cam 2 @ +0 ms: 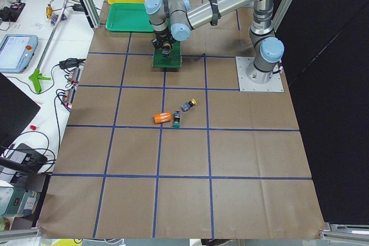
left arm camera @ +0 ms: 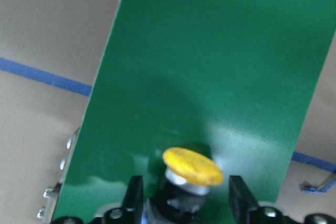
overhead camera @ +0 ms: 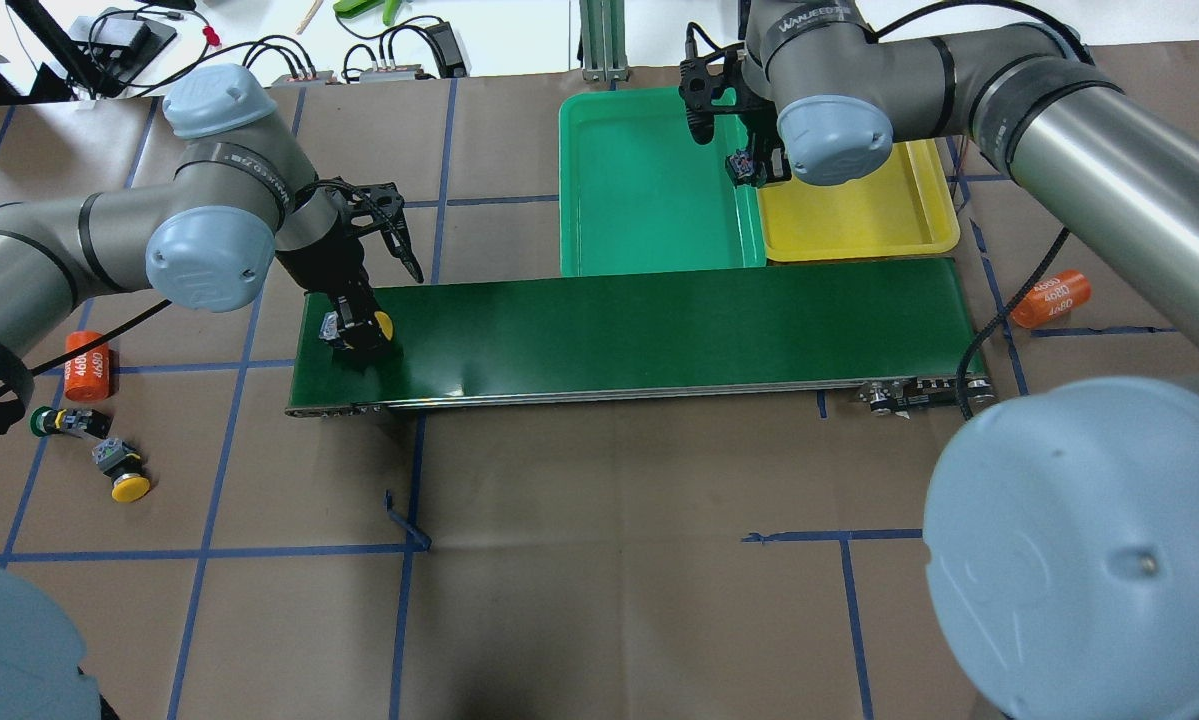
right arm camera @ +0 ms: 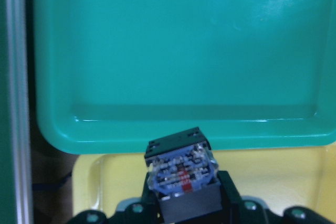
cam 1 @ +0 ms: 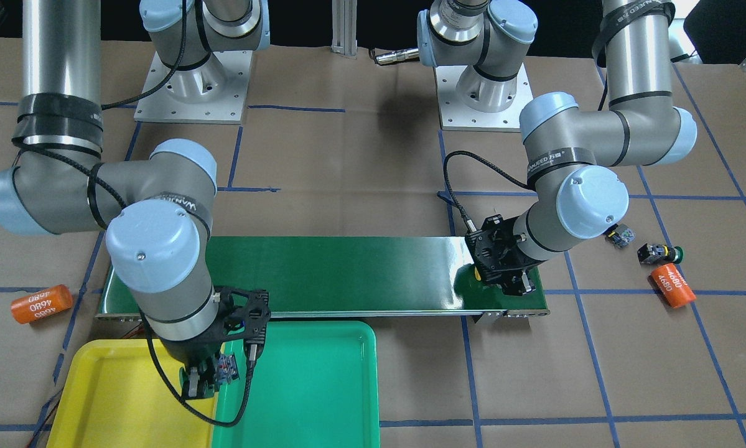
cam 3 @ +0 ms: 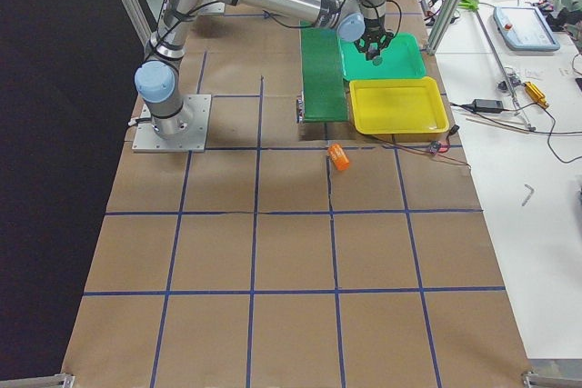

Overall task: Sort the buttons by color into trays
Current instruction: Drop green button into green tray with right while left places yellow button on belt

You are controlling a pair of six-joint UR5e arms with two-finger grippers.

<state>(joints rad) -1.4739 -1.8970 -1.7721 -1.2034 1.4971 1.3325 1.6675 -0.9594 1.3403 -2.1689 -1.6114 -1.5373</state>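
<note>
My left gripper is low over the left end of the conveyor belt, letting go of a yellow-capped button whose cap points along the belt. My right gripper hovers over the shared rim of the green tray and the yellow tray. It is shut on a button whose contact block faces the wrist camera and whose cap is hidden. A green button and a yellow button lie on the paper left of the belt.
One orange "4680" cylinder lies next to the loose buttons, another off the belt's right end. Both trays butt against the belt's far edge. Cables and tools sit beyond the table's far side.
</note>
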